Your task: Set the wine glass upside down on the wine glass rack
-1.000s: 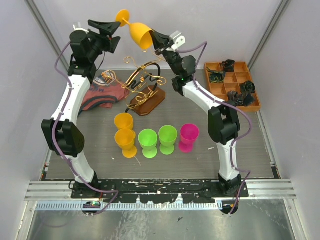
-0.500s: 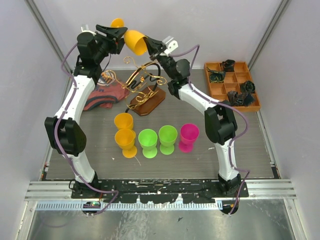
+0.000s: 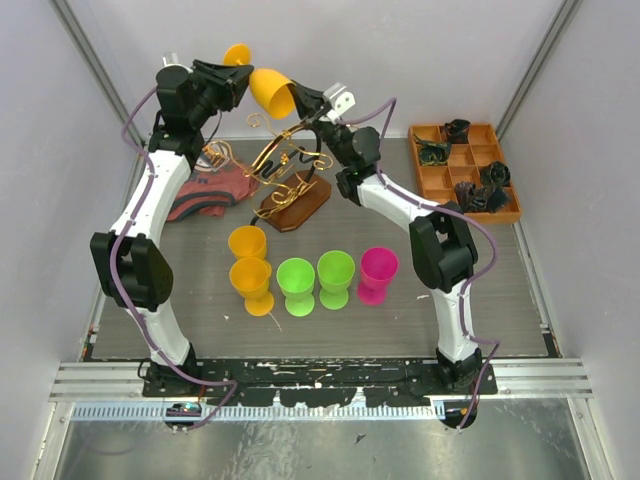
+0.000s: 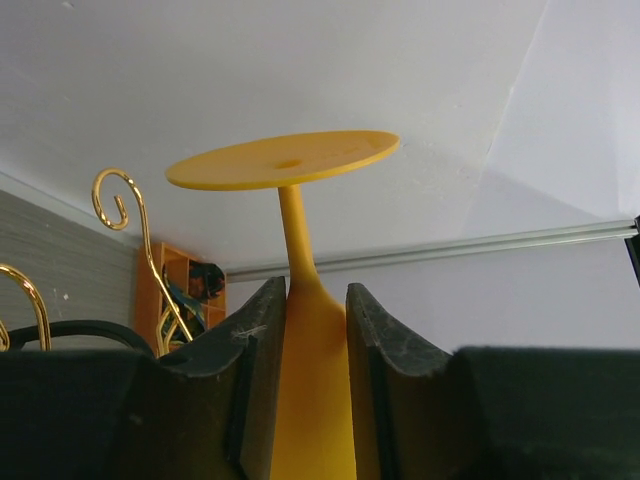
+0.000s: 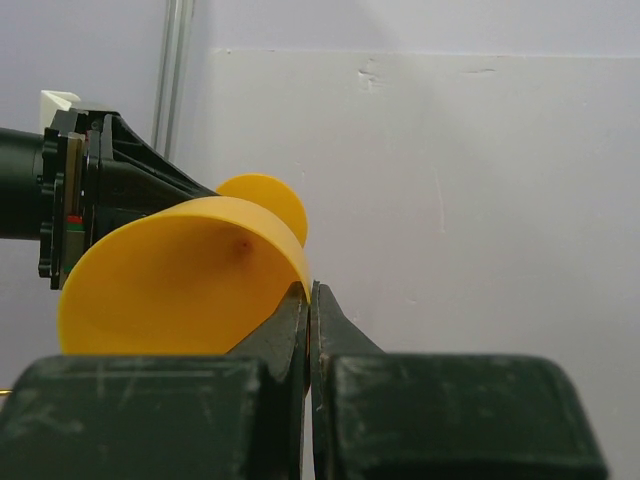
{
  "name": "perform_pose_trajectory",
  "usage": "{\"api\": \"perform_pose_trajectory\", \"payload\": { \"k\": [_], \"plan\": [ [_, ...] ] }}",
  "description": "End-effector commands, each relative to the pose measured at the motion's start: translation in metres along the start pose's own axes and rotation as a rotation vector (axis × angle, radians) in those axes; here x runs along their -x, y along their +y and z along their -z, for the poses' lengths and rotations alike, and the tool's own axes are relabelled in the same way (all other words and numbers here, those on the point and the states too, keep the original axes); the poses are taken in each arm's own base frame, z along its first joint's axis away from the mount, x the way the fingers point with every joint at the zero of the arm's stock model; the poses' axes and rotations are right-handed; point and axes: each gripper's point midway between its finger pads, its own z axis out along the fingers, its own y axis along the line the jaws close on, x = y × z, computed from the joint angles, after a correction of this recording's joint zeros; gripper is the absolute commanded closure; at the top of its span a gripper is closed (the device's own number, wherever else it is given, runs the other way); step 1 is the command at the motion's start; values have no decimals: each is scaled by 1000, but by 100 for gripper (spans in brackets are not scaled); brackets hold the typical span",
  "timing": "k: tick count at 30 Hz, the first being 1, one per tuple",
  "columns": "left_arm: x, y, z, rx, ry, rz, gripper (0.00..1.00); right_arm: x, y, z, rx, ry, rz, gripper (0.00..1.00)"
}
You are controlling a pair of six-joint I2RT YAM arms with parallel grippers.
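left gripper clasps wine glass stem | right gripper pinches rim

- Your left arm and right arm share white link shells and bulky black joint housings.
- Purple cables loop along both.
- Your fingers are black, wedge-shaped, scuffed grey.
- Each arm ends in a black base.
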Motion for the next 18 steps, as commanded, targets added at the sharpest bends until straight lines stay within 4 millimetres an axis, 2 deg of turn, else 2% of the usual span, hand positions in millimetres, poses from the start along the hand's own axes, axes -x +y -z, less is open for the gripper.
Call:
{"api": "perform_pose_trajectory", "payload": {
  "k": [1,11,15,18],
  "plan": [
    [-1,-7,0,-34,4,-26,65,53,15,-8,52,-96,28,100],
    [4,-6,0,-16,-10,-47,57,59,25,-8,85,-113,31,100],
    [5,-7,0,-19,-11,-50,63,59,25,-9,78,-115,38,100],
    [6,-8,1,-23,-11,-62,73,59,26,-9,80,-117,38,92]
  ]
}}
